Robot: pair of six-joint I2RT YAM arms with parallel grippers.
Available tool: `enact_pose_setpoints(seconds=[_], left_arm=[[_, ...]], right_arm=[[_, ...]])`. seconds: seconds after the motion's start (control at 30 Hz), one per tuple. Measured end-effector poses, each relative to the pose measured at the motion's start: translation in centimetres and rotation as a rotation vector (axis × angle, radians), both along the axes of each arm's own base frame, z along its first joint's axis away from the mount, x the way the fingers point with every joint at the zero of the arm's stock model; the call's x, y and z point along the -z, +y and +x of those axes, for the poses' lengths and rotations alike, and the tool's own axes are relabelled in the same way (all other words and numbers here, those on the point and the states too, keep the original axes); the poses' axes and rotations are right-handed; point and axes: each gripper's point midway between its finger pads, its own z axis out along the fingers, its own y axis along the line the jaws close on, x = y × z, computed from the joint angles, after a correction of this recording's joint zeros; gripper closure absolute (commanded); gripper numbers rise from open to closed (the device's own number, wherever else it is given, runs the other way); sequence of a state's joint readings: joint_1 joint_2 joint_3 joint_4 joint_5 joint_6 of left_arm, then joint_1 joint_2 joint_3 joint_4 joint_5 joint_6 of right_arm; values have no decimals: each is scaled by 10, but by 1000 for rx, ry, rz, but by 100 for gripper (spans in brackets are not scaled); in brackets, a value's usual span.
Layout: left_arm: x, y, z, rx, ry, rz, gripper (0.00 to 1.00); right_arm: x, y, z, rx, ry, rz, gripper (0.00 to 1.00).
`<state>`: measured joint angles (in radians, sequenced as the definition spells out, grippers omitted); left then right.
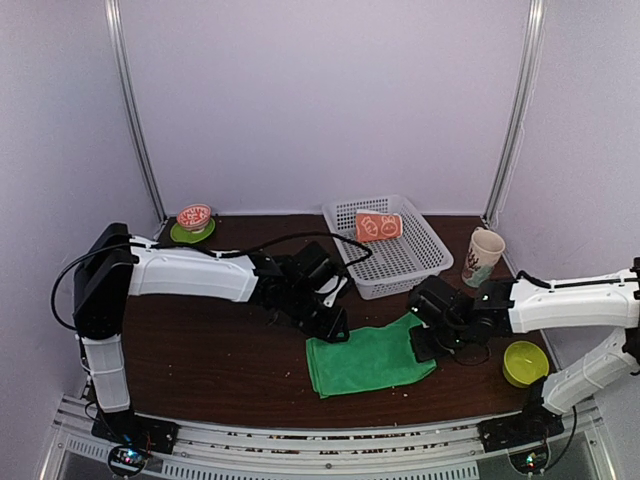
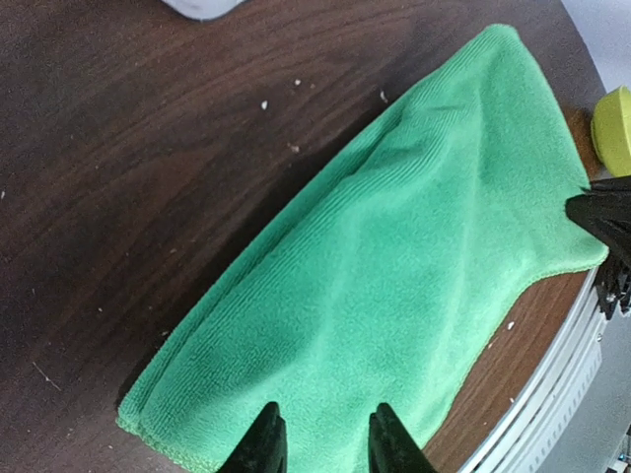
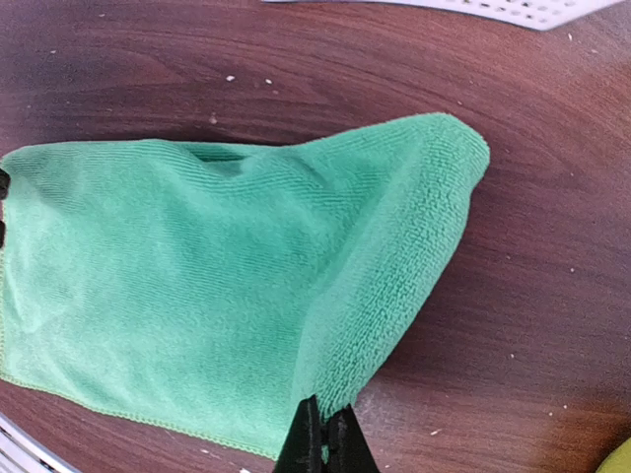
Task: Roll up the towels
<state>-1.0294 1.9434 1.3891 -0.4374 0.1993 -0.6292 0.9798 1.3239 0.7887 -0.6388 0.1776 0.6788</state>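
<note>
Near the basket (image 1: 425, 258) with the orange towel (image 1: 378, 226), right tool (image 3: 325, 422) pinches the green towel (image 1: 368, 362), left tool (image 2: 327, 419) part-open above it.

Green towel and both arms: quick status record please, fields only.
green towel: folded, lying unrolled
right jaws: shut on its right edge, which is raised
left jaws: apart, over its left edge; contact unclear
orange towel: rolled, in basket
</note>
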Motion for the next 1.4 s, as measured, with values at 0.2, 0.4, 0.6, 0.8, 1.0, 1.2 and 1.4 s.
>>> enact_pose_setpoints(seconds=[0.2, 0.4, 0.6, 0.8, 1.0, 1.2, 1.4], left_arm=[[20, 12, -8, -1, 30, 34, 70], [24, 13, -10, -7, 37, 23, 70], [17, 10, -8, -15, 23, -5, 70], [6, 2, -6, -14, 13, -52, 70], [-5, -10, -5, -1, 37, -133, 70], [-12, -19, -3, 10, 63, -187, 73], [-10, -18, 1, 5, 85, -210, 71]], right_arm=[[-4, 23, 4, -53, -17, 16, 100], [6, 38, 1, -109, 8, 18, 100], [15, 54, -8, -165, 39, 42, 100], [15, 69, -16, -215, 44, 81, 100], [26, 83, -22, -266, 61, 99, 100], [33, 86, -23, -277, 66, 113, 100], [34, 87, -25, -289, 69, 111, 100]])
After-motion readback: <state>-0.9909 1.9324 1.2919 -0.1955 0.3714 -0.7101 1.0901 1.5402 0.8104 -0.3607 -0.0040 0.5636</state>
